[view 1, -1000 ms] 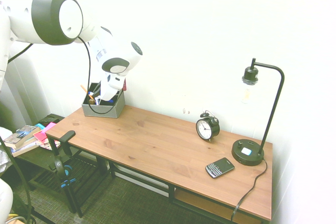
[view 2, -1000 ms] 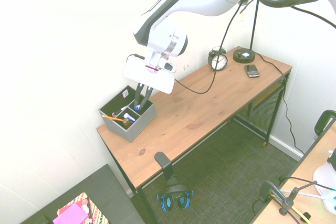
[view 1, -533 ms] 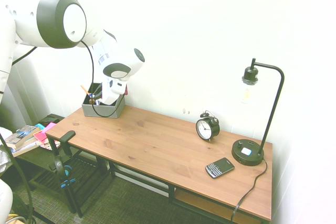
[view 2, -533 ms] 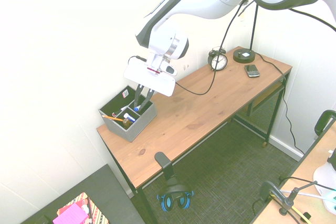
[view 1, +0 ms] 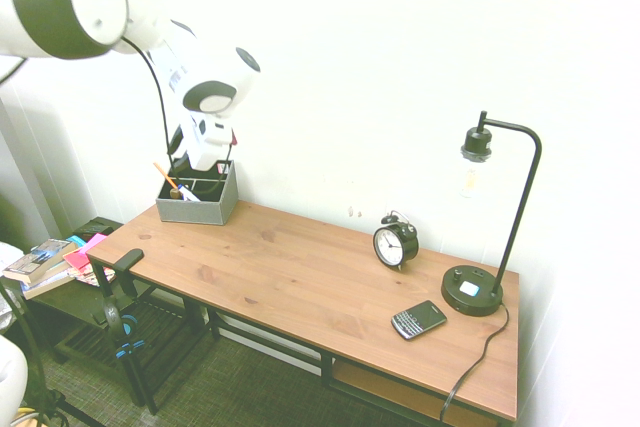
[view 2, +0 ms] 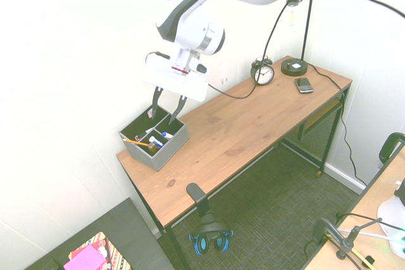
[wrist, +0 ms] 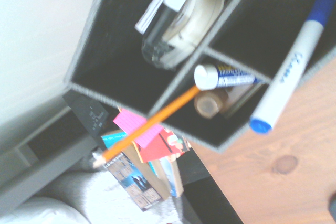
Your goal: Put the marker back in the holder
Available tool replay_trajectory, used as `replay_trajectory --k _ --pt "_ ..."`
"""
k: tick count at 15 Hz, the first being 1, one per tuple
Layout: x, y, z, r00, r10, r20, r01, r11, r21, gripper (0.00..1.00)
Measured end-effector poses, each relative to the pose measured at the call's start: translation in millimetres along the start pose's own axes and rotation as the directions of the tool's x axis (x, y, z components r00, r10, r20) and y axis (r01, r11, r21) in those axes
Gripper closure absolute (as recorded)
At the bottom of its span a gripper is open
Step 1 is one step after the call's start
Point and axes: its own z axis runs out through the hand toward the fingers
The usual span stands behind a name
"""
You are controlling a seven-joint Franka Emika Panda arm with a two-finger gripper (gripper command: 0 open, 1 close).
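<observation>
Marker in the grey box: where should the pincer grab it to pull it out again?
Grab the marker by its blue-capped top end, coming straight down from above. It leans in the holder, and only that end pokes over the rim; the walls block its lower part from the sides. The pincer hangs open above it.

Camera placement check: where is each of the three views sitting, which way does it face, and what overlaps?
First exterior view: high, off the desk's long front edge, facing the wall; arm enters upper left, gripper above the holder.
Second exterior view: high, beyond the holder end, looking along the desk toward the lamp; arm enters from upper right, gripper open.
Wrist view: on the wrist, looking down into the holder; marker leaning in it; no fingers visible.
Shared: both exteriors show holder, alarm clock and phone.
</observation>
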Motion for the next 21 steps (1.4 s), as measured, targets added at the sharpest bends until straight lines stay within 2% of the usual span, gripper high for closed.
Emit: replay_trajectory --k 3,6,9,11,13,14,16,18,19,21 --pt "1.8 53.9 -31.9 0.981 -0.134 -0.137 0.126 0.990 -0.066 0.00" --pt "22.7 107.6 -58.9 0.930 -0.279 -0.241 0.246 0.956 -0.157 0.00" --pt "40.3 131.5 -89.8 0.846 -0.420 -0.328 0.358 0.904 -0.234 0.00" --pt "54.5 131.6 -102.7 0.773 -0.515 -0.370 0.439 0.856 -0.273 0.00" --pt "69.3 127.5 -106.3 0.703 -0.601 -0.381 0.516 0.799 -0.309 0.00" --pt "74.8 126.8 -106.3 0.687 -0.624 -0.372 0.536 0.781 -0.319 0.00" --pt "81.6 125.2 -108.7 0.671 -0.643 -0.369 0.548 0.765 -0.338 0.00" --pt "86.2 123.8 -114.6 0.622 -0.658 -0.424 0.528 0.752 -0.394 0.00" --pt "86.6 122.4 -116.6 0.608 -0.652 -0.453 0.513 0.758 -0.403 0.00" --pt "86.2 120.6 -118.6 0.605 -0.630 -0.486 0.493 0.776 -0.393 0.00"
